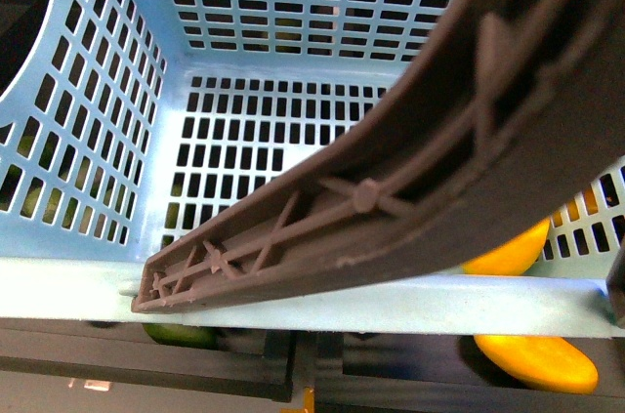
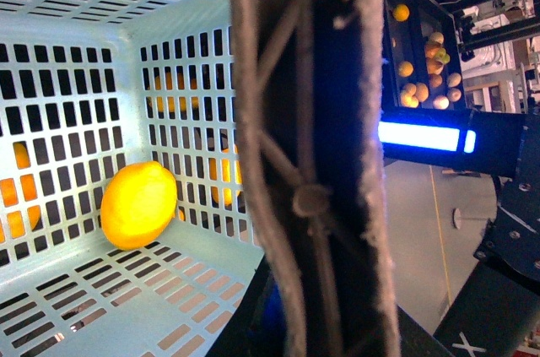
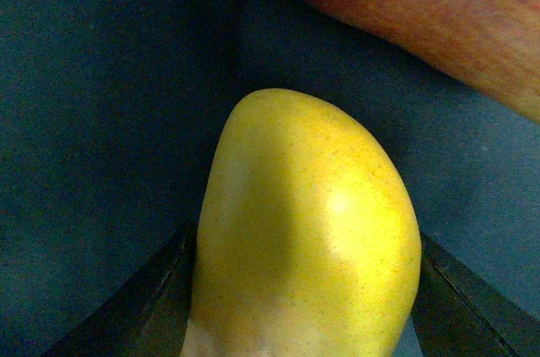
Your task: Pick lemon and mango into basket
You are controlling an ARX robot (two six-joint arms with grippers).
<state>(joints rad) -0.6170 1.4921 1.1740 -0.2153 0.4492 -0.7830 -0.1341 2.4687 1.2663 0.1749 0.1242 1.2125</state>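
The light teal basket (image 1: 107, 140) fills the front view, its brown ribbed handle (image 1: 410, 179) crossing it diagonally. In the left wrist view my left gripper (image 2: 308, 315) is shut on the basket handle (image 2: 304, 154). The lemon (image 2: 137, 203) lies inside the basket (image 2: 59, 62) against a slotted wall. In the right wrist view my right gripper (image 3: 308, 306) is shut on the mango (image 3: 308, 230), which is smooth and yellow, with a dark finger (image 3: 152, 298) on either side. Neither gripper shows in the front view.
A yellow fruit (image 1: 508, 252) peeks out under the handle. Another yellow-orange fruit (image 1: 537, 359) and a green fruit (image 1: 181, 335) lie below the basket's near rim. Part of a reddish-orange fruit (image 3: 439, 11) lies beyond the mango. Shelves of fruit (image 2: 422, 78) stand behind the basket.
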